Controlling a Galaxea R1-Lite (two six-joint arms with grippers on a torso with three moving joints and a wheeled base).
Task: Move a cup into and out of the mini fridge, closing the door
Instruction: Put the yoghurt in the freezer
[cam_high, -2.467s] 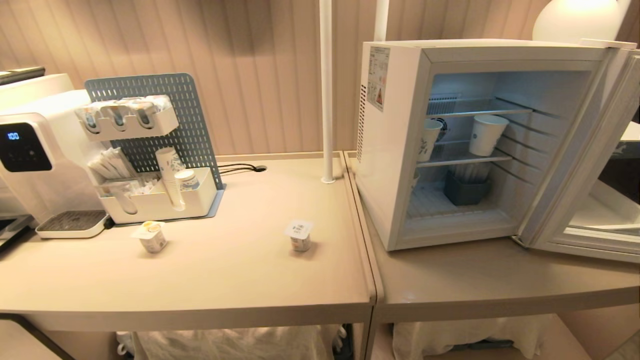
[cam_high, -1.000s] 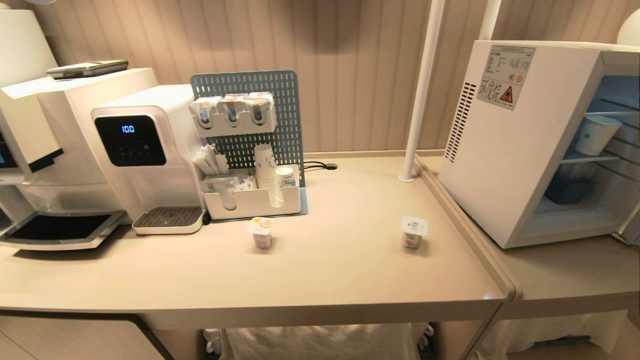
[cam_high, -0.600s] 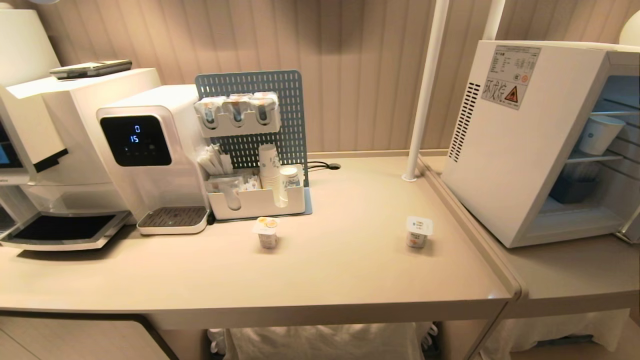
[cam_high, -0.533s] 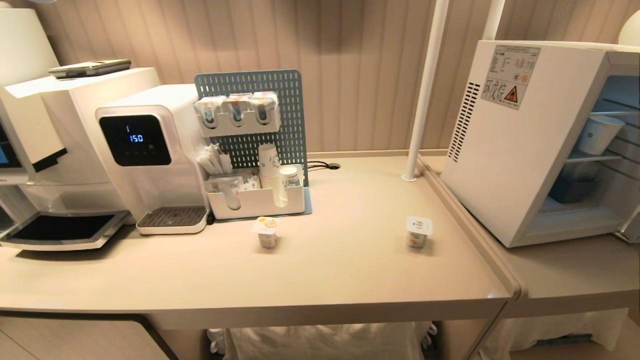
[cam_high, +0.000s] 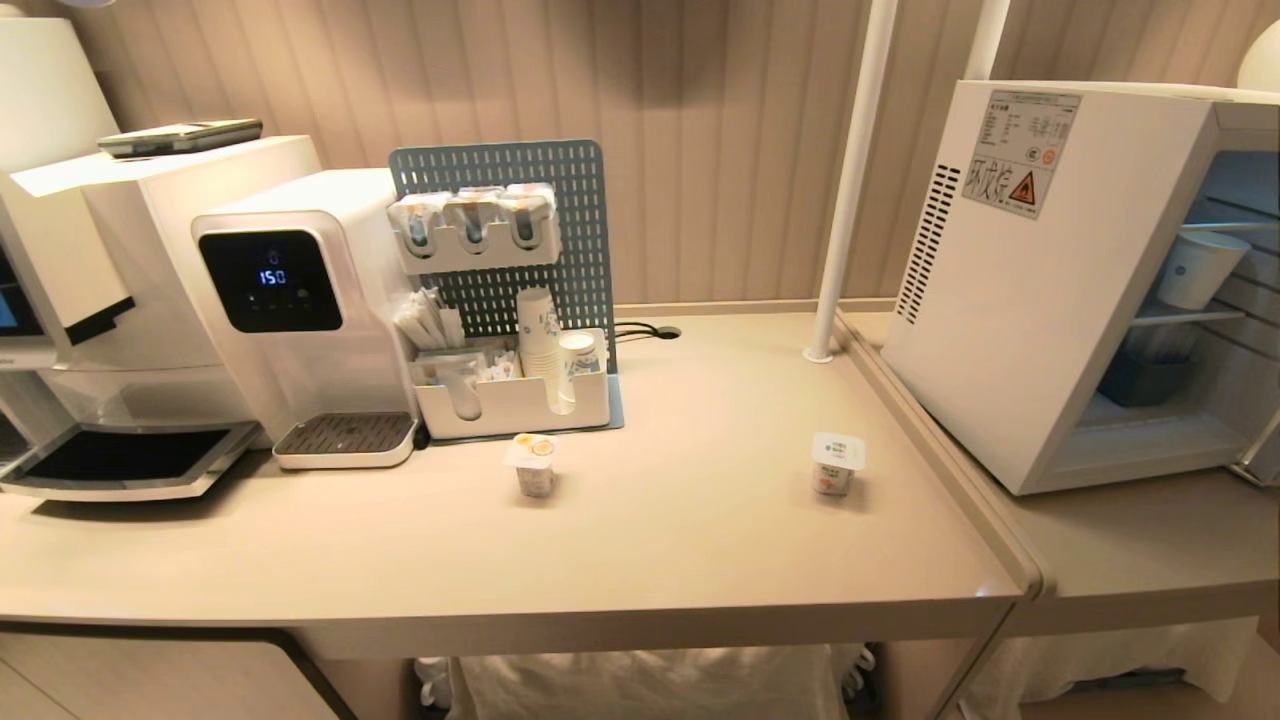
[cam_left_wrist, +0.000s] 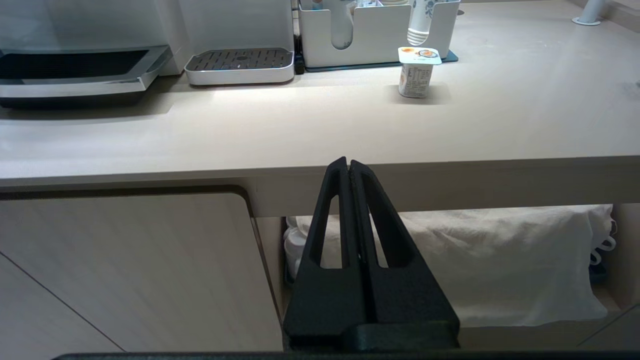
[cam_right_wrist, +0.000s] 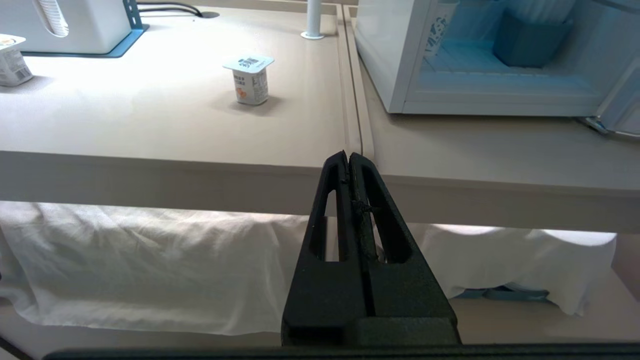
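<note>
I've got the mini fridge (cam_high: 1010, 280) at far right on the adjoining counter (cam_high: 1130, 560), front open, interior lit; door itself barely in view, only its lower edge (cam_right_wrist: 612, 125) in the R wrist cam. Paper cup (cam_high: 1195, 268) sits on a wire shelf inside, dark bin (cam_high: 1135, 378) below it. Two sealed yogurt cups on the main table (cam_high: 650, 560): one (cam_high: 838, 462) nr the fridge, other (cam_high: 532, 463) in front of the white organizer (cam_high: 515, 400). Water dispenser (cam_high: 295, 310) at left. Left gripper (cam_left_wrist: 348, 165) & right gripper (cam_right_wrist: 348, 157) both pinched closed, empty, held below the table's front edge.
</note>
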